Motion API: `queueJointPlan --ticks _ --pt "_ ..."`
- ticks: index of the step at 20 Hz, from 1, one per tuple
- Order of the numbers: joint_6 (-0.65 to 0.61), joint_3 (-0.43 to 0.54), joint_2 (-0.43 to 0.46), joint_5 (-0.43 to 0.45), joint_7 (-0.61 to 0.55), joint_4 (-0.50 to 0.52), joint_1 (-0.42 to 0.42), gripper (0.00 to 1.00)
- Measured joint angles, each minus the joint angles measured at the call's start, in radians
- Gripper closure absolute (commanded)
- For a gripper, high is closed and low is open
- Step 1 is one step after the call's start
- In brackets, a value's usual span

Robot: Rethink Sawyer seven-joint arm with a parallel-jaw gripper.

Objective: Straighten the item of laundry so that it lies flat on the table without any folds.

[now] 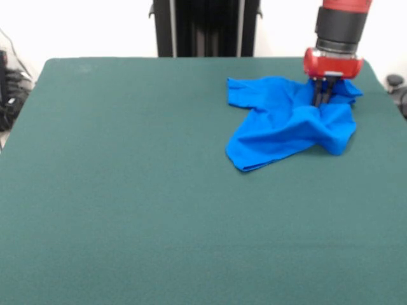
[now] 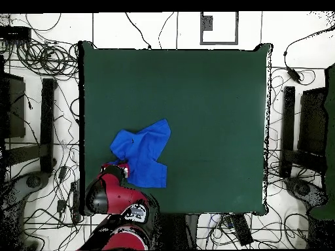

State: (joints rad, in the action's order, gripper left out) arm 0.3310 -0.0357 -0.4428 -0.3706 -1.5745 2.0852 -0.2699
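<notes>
The item of laundry (image 1: 280,124), a bright blue T-shirt, lies crumpled near the far right corner of the green table (image 1: 127,190). It has folds and a raised ridge along its right side. My gripper (image 1: 322,100) comes straight down onto the shirt's far right part, its two dark fingers close together with fabric bunched between them. In the overhead view the shirt (image 2: 141,153) sits near the table's (image 2: 196,98) lower left edge, and the red arm (image 2: 114,196) covers the fingers.
The shirt lies close to the table's edge (image 1: 375,70) on that side. Cables (image 2: 46,59) and dark stands (image 2: 47,124) ring the table on the floor. A black column (image 1: 203,28) rises behind the far edge.
</notes>
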Motion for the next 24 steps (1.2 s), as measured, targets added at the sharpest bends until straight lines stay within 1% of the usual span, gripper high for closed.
queueJointPlan --ticks 15,16,24 --pt "0.000 0.000 0.000 0.000 0.000 0.000 -0.001 1.00" --pt "0.001 -0.001 0.000 -0.001 0.000 0.000 0.000 0.00" --pt "0.019 -0.013 0.005 -0.003 0.000 -0.003 -0.002 0.00"
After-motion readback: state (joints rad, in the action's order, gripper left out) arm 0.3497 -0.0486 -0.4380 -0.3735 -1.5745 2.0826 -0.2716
